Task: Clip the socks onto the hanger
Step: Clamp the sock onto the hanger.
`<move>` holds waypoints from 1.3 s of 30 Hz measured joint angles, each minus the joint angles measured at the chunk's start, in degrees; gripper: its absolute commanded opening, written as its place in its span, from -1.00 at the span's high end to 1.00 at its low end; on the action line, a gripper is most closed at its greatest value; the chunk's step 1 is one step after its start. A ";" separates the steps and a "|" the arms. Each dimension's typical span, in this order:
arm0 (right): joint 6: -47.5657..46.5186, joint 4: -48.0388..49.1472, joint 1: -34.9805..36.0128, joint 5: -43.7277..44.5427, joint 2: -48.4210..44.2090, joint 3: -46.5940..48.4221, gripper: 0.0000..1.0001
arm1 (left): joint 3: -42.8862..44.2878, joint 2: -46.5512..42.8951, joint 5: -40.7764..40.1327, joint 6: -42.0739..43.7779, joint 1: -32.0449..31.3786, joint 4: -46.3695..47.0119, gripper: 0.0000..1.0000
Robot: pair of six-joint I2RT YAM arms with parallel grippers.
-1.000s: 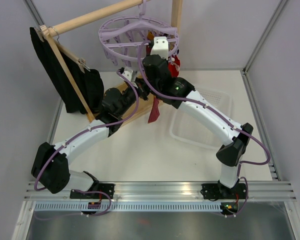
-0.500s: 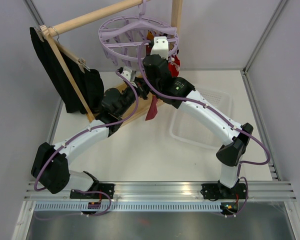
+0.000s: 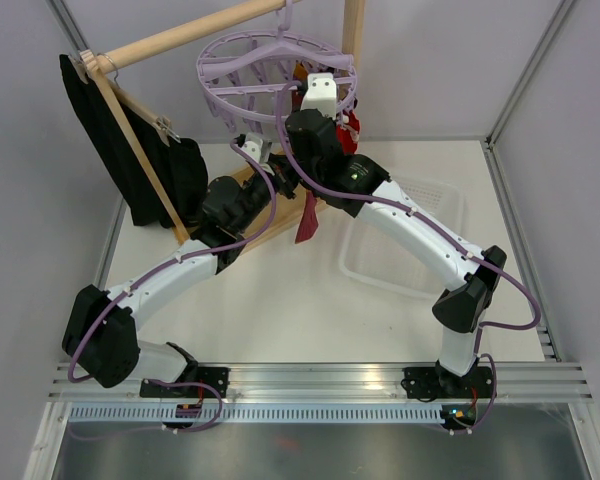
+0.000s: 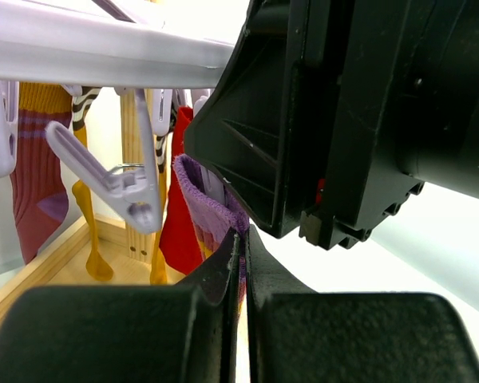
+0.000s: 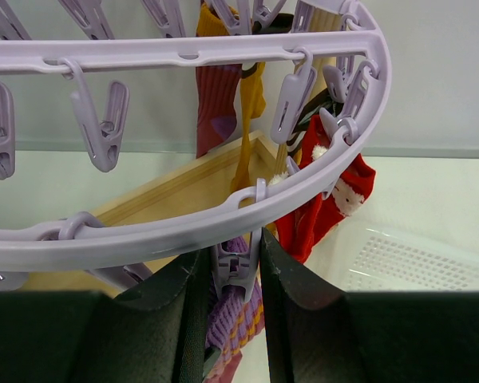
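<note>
Overhead: white table (image 3: 280, 300), walled on three sides. Wooden rack (image 3: 180, 35) stands at the far left. A black garment (image 3: 110, 140) hangs from it on a wooden hanger (image 3: 140, 150).

Left arm (image 3: 170, 275) and right arm (image 3: 420, 225) both reach toward the far middle. They meet beneath the hanger (image 3: 275, 72), a lavender spoked ring hooked on the rack's rod. Clear plastic basket (image 3: 385, 268) lies on the table under the right arm.

Hanger load, right wrist view:
- Maroon sock (image 5: 218, 104) and mustard sock (image 5: 253, 108) are clipped side by side on the far side of the ring.
- Red sock (image 5: 327, 203) with white bits is clipped at the right rim.
- Several bare pegs dangle along the near and left rim.

Purple sock (image 4: 211, 203): cuff up, just under the near rim, between the two grippers. Its striped lower part hangs free below the ring. Whether the cuff sits inside a peg's mouth cannot be told.

Left gripper (image 4: 240, 255): jaws fully closed, pinching a fold of the purple sock just below its cuff.

Right gripper (image 5: 234, 259): jaws partly closed around one peg (image 5: 236, 275) on the near rim, a pad touching each side of it. The purple sock is directly beneath that peg.
</note>
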 measured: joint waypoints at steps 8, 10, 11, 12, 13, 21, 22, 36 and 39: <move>0.00 0.00 0.00 -0.11 0.00 -0.02 0.94 | 0.02 0.00 0.00 -0.02 0.00 0.52 0.95; 0.00 0.00 0.00 -0.15 0.00 -0.02 0.63 | 0.02 0.00 0.00 0.00 0.00 0.72 0.95; 0.02 0.00 0.00 -0.22 0.00 -0.02 0.52 | 0.09 0.00 0.00 0.00 0.00 0.72 0.95; 0.02 0.02 0.00 -0.33 0.00 -0.04 0.30 | 0.15 0.00 0.00 -0.02 0.00 0.72 0.95; 0.02 0.02 0.00 -0.42 0.00 -0.07 0.22 | 0.20 0.00 0.00 -0.02 0.00 0.74 0.95; 0.50 1.66 -0.55 -1.77 -0.33 -1.42 -0.46 | 0.44 0.02 0.07 0.00 0.00 0.17 0.95; 0.63 1.73 -0.59 -1.92 -0.44 -1.60 -0.50 | 0.50 0.02 0.09 0.00 -0.02 -0.02 0.95; 3.69 2.91 -1.05 -9.11 -8.35 -9.68 -0.96 | 1.90 -1.70 0.15 -0.24 -0.11 -6.62 -0.11; 5.86 3.19 -1.90 -11.93 -12.26 -14.56 -0.96 | 1.22 -5.31 0.09 -0.31 -0.33 -12.04 -0.20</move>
